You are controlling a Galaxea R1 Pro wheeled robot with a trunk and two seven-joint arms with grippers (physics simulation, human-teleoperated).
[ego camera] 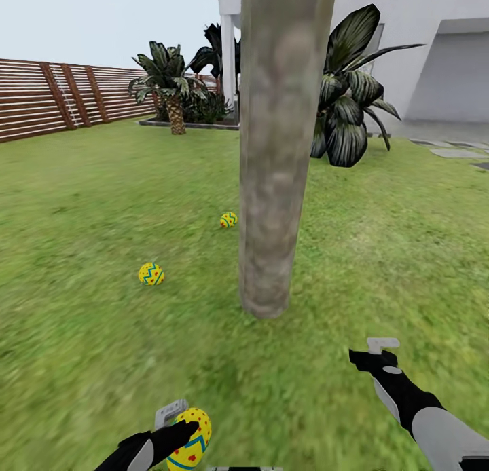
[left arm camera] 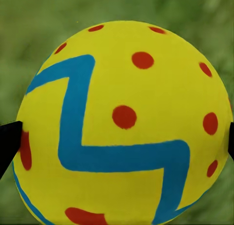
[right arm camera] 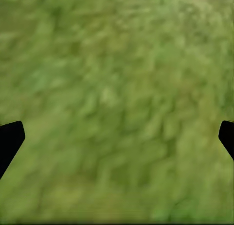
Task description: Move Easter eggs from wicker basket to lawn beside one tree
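Fingers of your left gripper [ego camera: 178, 427] pinch the 3rd bright yellow egg with blue zigzags and red dots [ego camera: 189, 439], held low over the green grassy lawn [ego camera: 81, 206] so you can set it down. 2 more painted yellow eggs [ego camera: 151, 274] [ego camera: 228, 220] already lie near the grey-brown tree trunk [ego camera: 275, 152]. Your right gripper [ego camera: 375, 358] is spread wide with nothing in it. Your left wrist view shows the egg's pattern [left arm camera: 122, 122] up close; your head view shows the tree.
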